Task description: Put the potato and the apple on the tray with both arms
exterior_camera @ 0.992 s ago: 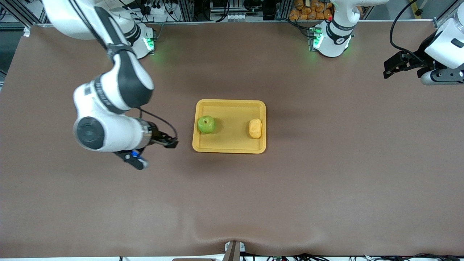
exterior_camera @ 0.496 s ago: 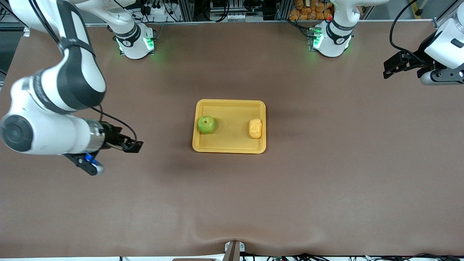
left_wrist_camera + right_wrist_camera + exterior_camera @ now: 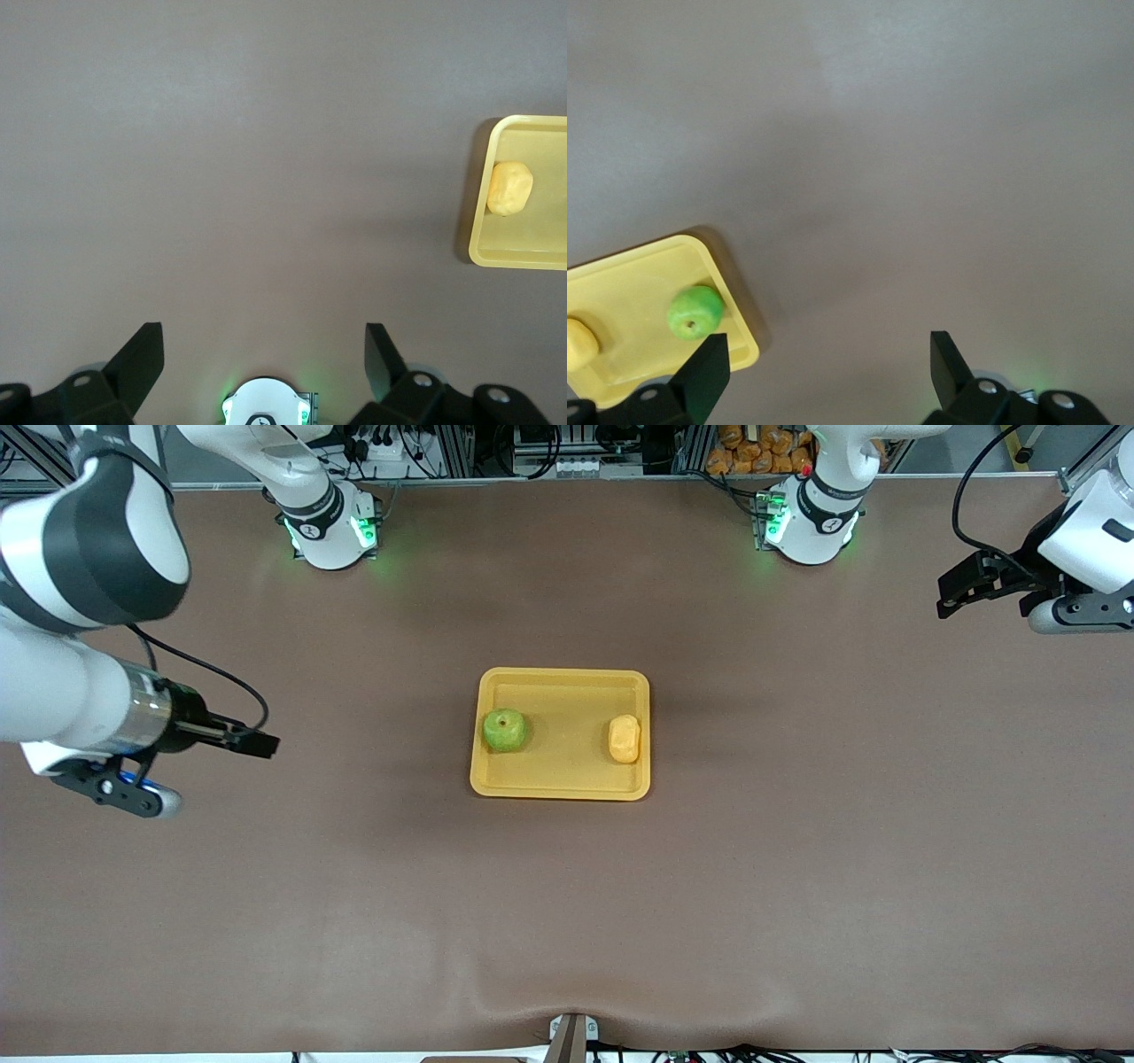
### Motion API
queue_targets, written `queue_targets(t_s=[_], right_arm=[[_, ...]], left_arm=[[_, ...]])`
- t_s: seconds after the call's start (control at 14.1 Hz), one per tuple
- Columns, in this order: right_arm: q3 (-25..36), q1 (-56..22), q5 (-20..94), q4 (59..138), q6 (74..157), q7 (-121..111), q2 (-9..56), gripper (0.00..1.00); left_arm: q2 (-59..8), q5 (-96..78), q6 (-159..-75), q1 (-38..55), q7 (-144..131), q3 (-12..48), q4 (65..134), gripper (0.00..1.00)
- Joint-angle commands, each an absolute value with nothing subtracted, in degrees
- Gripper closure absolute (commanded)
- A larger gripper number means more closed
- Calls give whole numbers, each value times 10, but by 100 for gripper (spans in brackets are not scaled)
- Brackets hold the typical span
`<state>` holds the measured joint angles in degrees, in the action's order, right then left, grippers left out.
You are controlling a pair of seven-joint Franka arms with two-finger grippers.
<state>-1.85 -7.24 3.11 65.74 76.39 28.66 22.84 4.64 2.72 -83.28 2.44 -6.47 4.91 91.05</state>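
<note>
Brown matted table (image 3: 567, 921), racks and cabling along the base edge, both arm bases lit green. Tray (image 3: 561, 682) sits mid-table with the apple (image 3: 505, 730) by its short edge toward the right arm's end and the potato (image 3: 624, 739) by the short edge toward the left arm's end, both resting flat inside the rim, well apart from each other. What changed: over the last second the right gripper (image 3: 257, 742) has pulled away from beside the tray's apple edge and is now over bare table well out toward the right arm's end, fingers spread and carrying nothing. Left gripper (image 3: 961, 589) hasn't moved, parked over the table's corner at the left arm's end, near the base edge, fingers apart, empty; that arm is waiting. My read: both items are placed, task is effectively done, the right arm is just retracting. View differences: right wrist view shows the tray (image 3: 620, 292) with the apple (image 3: 695, 312) and only a sliver of the potato (image 3: 578, 343) at the frame edge, probably, since it's cropped. Left wrist view catches the tray (image 3: 523, 257) with the potato (image 3: 509, 187) but no apple. Front view alone shows both together and both arms' poses.
</note>
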Motion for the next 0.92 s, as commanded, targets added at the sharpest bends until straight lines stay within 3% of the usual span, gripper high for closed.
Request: queue_targets(t_s=[0.0, 0.42, 0.85], right_arm=[[-29, -48, 19, 673, 752, 255, 192, 0], [-29, 13, 20, 702, 733, 70, 121, 0], [-34, 8, 18, 772, 744, 42, 40, 0]], left_arm=[[53, 18, -838, 26, -54, 46, 914, 0], [53, 18, -838, 26, -54, 46, 914, 0], [52, 19, -838, 26, -54, 46, 918, 0]])
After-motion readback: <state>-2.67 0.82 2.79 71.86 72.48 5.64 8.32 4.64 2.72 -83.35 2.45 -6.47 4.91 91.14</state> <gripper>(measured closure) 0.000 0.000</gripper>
